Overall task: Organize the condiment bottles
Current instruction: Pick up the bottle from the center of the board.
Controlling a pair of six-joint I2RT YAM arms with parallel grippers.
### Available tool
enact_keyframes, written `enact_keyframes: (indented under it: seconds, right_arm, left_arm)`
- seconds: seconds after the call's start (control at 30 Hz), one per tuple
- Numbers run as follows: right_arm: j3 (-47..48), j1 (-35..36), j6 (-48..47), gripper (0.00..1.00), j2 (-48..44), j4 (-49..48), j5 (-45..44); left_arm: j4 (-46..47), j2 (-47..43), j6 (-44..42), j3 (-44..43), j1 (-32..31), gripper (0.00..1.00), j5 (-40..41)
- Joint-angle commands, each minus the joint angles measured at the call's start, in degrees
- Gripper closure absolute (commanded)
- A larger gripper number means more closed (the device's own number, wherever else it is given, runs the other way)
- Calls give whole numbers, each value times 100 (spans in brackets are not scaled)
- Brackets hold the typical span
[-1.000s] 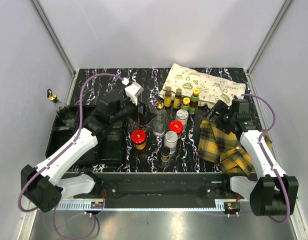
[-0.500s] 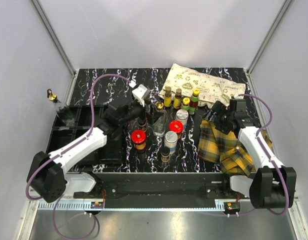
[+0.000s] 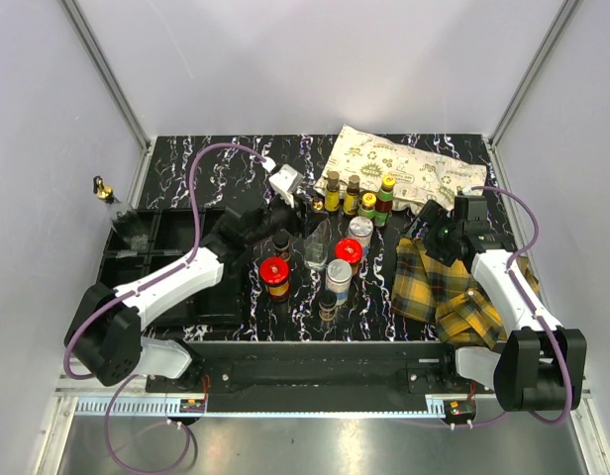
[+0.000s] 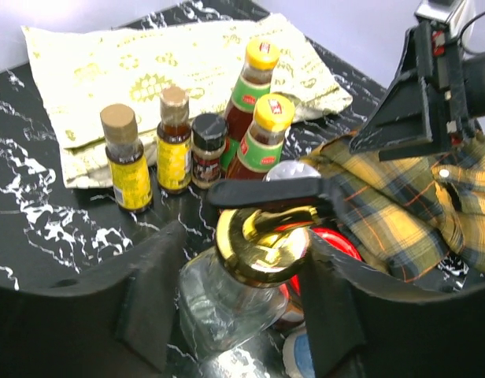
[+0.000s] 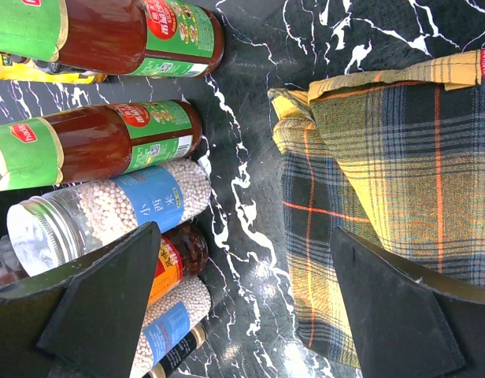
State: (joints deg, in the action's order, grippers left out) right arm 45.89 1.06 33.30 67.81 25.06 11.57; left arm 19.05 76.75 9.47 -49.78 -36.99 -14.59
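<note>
Left wrist cam: left gripper (image 4: 244, 240) has its jaws open, straddling the gold-capped clear bottle (image 4: 227, 303). The gold cap (image 4: 262, 236) sits between the fingers. One finger (image 4: 329, 307) is at or almost at the cap edge, and the other finger (image 4: 152, 303) shows a clear gap. It is not clamped. The glass body hangs below finger level; I can't tell from here whether it is upright or tilted.

Just past the fingertips, right behind the cap, are a silver lid (image 4: 292, 169) and a red lid (image 4: 337, 240). Further ahead of the gripper stands a row: two yellow-labelled bottles (image 4: 126, 161), a small dark jar (image 4: 207, 150) and two yellow-capped sauce bottles (image 4: 262, 138). They are upright, close together and well clear of the fingers. Patterned cream cloth (image 4: 148, 71) lies behind the row.

Right wrist cam: right gripper (image 5: 244, 236) is wide open with nothing between the fingers, only black marble table (image 5: 250, 118) and the edge of the plaid cloth. Beyond one finger are the green-labelled sauce bottles and a blue-labelled shaker (image 5: 109, 209), near it but not touching. Beyond the other finger lies the yellow plaid cloth (image 5: 384, 157).
</note>
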Motion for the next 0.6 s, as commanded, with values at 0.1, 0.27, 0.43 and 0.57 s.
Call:
enact_keyframes:
  seconds: [0.1, 0.27, 0.43, 0.57]
  right_arm:
    - [17, -18, -87, 1, -84, -168, 29]
    - [17, -18, -95, 1, -110, -159, 29]
    - [8, -9, -87, 1, -128, -168, 38]
    - [-10, -18, -43, 1, -154, -168, 38]
  left_arm:
    - [547, 59, 37, -225, -97, 53, 211]
    - [521, 15, 19, -208, -142, 87, 395]
    - [372, 50, -33, -365, -168, 100, 667]
    - [12, 77, -165, -725, -212, 100, 1001]
